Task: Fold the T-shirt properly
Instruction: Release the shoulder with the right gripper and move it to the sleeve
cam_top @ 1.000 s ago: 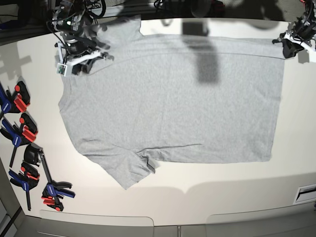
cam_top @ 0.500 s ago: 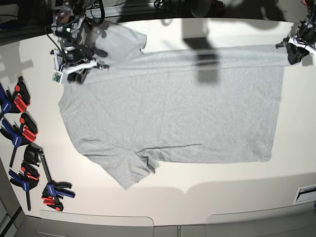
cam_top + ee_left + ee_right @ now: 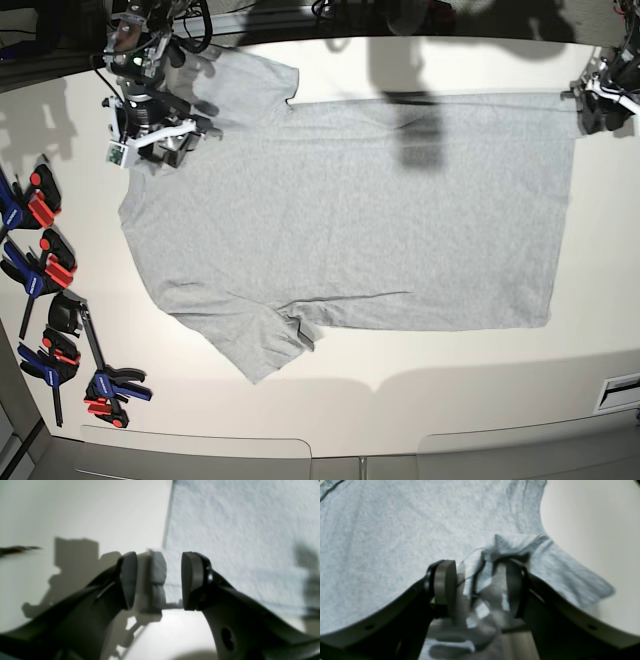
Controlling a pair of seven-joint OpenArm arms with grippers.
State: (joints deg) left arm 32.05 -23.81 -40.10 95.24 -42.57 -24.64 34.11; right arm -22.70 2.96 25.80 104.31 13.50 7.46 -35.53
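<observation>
A: Where is the T-shirt (image 3: 350, 210)?

B: Spread flat mid-worktop (image 3: 480, 380), plain grey side up; one sleeve lies rumpled at 7 o'clock.

A: And each gripper?

B: Left gripper (image 3: 157, 580) at 2 o'clock and right gripper (image 3: 480, 587) at 10 o'clock both stand open, cloth bunched loose between the jaws, nothing clamped.

A: Good practice?

B: Lift straight clear, so the edges lie undisturbed.

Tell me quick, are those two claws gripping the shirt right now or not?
Left gripper: open, a corner of the T-shirt loose between its jaws.
Right gripper: open, bunched shirt fabric between its jaws, not pinched.
</observation>
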